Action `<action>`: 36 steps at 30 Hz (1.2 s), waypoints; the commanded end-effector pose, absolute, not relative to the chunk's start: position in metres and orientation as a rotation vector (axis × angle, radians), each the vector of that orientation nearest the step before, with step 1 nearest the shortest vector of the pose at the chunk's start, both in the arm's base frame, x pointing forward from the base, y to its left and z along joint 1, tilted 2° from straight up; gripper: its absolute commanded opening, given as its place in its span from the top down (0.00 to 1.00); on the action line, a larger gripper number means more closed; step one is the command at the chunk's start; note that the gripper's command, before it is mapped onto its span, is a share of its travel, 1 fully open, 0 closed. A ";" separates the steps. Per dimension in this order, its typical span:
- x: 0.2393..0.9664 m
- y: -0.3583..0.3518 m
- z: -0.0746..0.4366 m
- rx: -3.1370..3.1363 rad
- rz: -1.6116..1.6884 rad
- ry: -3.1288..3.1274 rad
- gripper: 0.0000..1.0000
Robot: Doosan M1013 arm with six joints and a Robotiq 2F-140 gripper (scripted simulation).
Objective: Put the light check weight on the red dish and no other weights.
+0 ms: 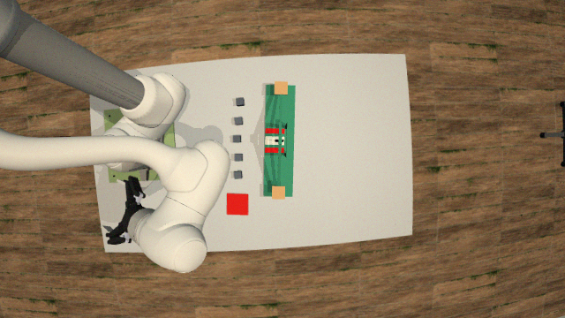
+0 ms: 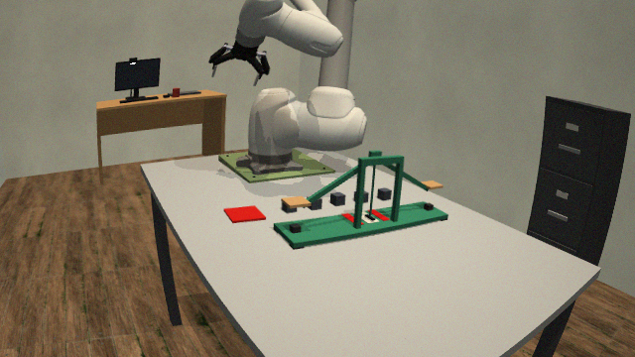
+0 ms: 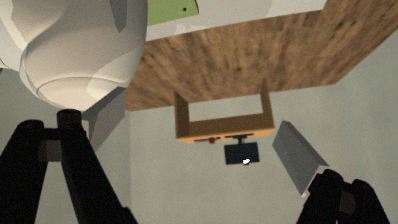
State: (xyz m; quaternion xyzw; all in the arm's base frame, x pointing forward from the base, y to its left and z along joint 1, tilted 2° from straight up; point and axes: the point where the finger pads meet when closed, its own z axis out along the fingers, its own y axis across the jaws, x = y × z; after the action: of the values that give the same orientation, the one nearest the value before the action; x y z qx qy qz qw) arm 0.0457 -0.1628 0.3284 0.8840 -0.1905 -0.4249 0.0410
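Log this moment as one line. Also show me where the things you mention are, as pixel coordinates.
gripper (image 1: 119,211) (image 2: 235,79): open, empty | five weights: in a row | red dish (image 1: 237,204) (image 2: 244,214): bare | pointer (image 2: 372,190): over white

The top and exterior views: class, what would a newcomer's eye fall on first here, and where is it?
Probably the green rocker balance, standing on the pale table with an orange pan at each end. Next, the flat red dish, near one end of the row of five dark weights. The big white arm looms beyond that row, its black fingers spread wide.
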 end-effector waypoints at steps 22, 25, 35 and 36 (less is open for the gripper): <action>0.238 -0.114 0.230 2.898 -0.762 0.734 0.00; 0.261 -0.096 0.220 2.872 -0.689 0.900 0.00; 0.342 -0.005 0.187 2.671 -0.400 1.515 0.00; 0.343 -0.005 0.187 2.671 -0.400 1.515 0.00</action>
State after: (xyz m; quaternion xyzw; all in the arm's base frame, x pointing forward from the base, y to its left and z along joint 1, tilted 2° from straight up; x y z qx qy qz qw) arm 0.3122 -0.0402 0.2010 0.8912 0.4223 -0.1635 0.0247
